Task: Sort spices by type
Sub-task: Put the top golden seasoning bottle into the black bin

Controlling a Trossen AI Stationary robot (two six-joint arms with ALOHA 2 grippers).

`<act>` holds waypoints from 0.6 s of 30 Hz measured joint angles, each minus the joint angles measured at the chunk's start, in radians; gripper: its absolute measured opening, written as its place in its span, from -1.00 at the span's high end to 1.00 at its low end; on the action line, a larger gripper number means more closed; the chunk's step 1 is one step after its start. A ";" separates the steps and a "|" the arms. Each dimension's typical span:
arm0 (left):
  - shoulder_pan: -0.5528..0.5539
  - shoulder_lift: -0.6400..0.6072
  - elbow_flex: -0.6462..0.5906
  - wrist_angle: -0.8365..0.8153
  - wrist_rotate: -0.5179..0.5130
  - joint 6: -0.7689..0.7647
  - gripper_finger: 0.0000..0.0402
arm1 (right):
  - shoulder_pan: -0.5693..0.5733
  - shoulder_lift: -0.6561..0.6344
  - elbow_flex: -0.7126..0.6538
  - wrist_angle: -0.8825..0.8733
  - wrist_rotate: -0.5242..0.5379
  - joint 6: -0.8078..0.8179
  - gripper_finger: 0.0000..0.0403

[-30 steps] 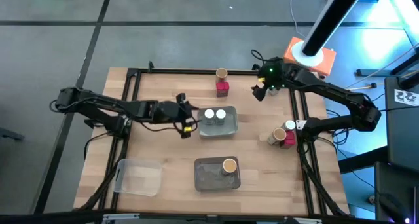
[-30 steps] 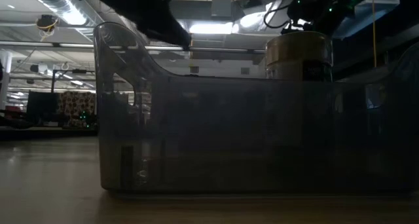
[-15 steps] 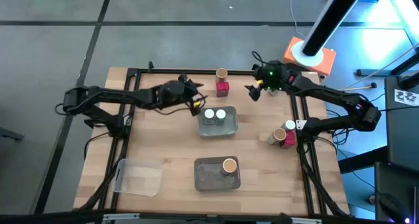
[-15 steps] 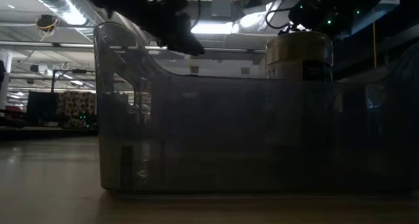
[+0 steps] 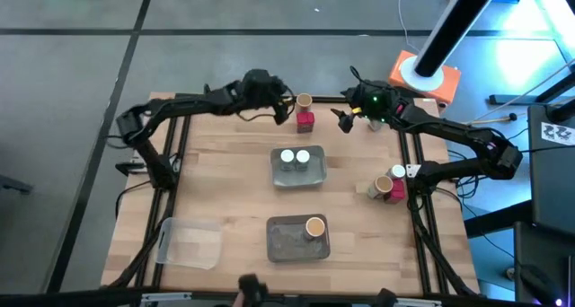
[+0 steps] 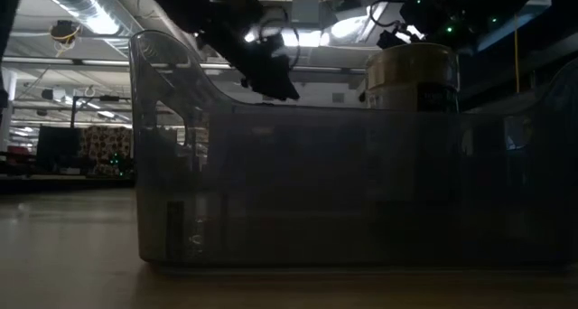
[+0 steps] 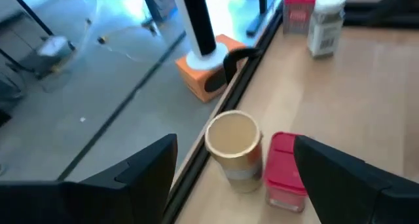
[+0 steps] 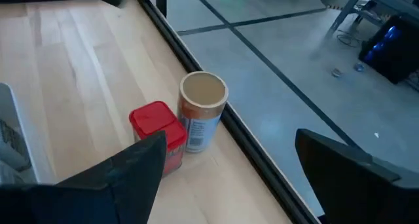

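Observation:
A tan-topped brown cylinder (image 5: 304, 101) and a red packet (image 5: 305, 121) stand upright side by side at the table's far edge. They also show in the left wrist view, cylinder (image 7: 232, 149) and packet (image 7: 283, 168), and in the right wrist view, cylinder (image 8: 201, 116) and packet (image 8: 158, 133). My left gripper (image 5: 286, 104) is open and empty just left of the cylinder. My right gripper (image 5: 343, 121) is open and empty to the pair's right. Two white-lidded jars (image 5: 295, 157) stand in the middle grey tray (image 5: 298, 178). Another tan cylinder (image 5: 314, 227) stands in the near grey tray (image 5: 283, 240).
A tan cylinder (image 5: 379, 188), a white-lidded jar (image 5: 396, 171) and a red packet (image 5: 399, 190) stand at the table's right side. A clear tray (image 5: 190, 242) lies at the near left. A dark frame rail (image 5: 243, 98) runs along the far edge. An orange-based stand (image 5: 424, 76) is beyond the far right corner.
My left gripper has swung from beside the middle tray toward the table's far edge and to the right, ending next to the tan cylinder and red packet. My right gripper has drifted a little toward the table's left, nearer the same pair. No spice has moved.

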 joint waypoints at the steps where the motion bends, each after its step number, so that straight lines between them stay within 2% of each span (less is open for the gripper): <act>1: 0.012 0.024 0.026 -0.018 0.012 0.006 -0.44 | 0.000 0.001 0.000 -0.003 0.000 0.000 -0.67; 10: 0.075 0.183 0.204 -0.081 0.163 0.047 -0.43 | 0.000 0.050 0.000 -0.016 0.000 -0.001 -0.67; 18: 0.113 0.248 0.216 -0.015 0.275 0.049 -0.43 | 0.000 0.090 0.000 -0.014 0.001 -0.001 -0.67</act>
